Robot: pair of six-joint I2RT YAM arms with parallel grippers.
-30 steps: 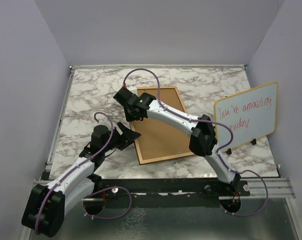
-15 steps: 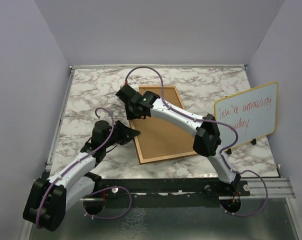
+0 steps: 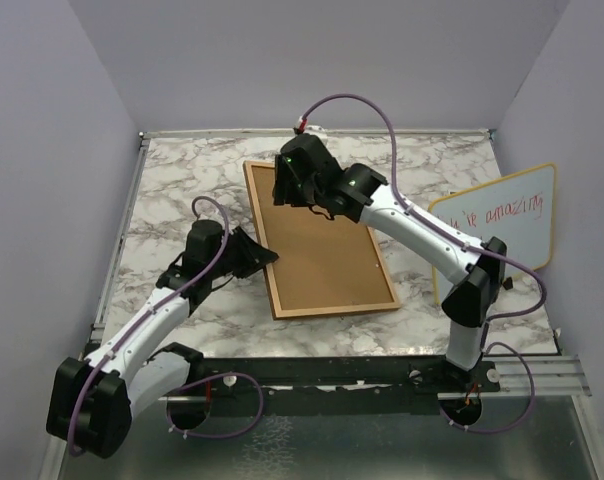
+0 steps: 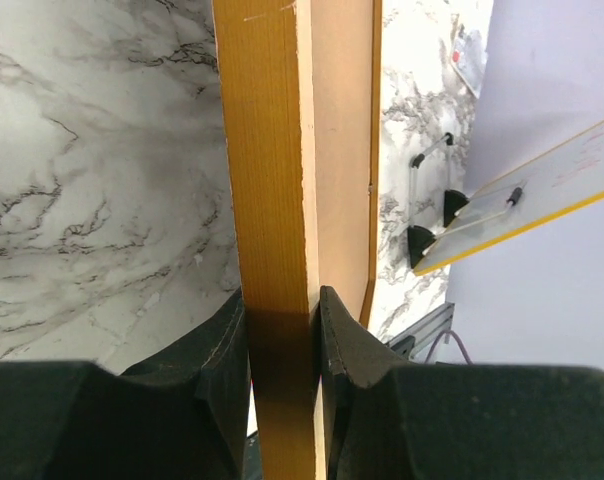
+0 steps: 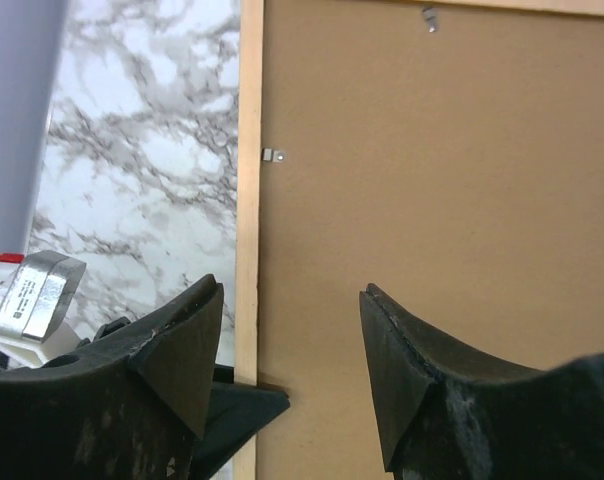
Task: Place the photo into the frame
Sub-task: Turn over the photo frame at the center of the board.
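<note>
The frame (image 3: 320, 240) is back board up, its left side raised off the marble table (image 3: 172, 190). Its left rim is clamped by the left gripper (image 4: 282, 300), which is lifting it. The right gripper (image 5: 292, 290) is held spread above the far end, grasping nothing. The photo is not seen in any view. Open tabletop is left beside the left rim, while the right side is narrowed by the whiteboard (image 3: 502, 225).

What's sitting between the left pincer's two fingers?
The wooden rim of the frame, clamped by the left pincer; the left wrist view shows it.
</note>
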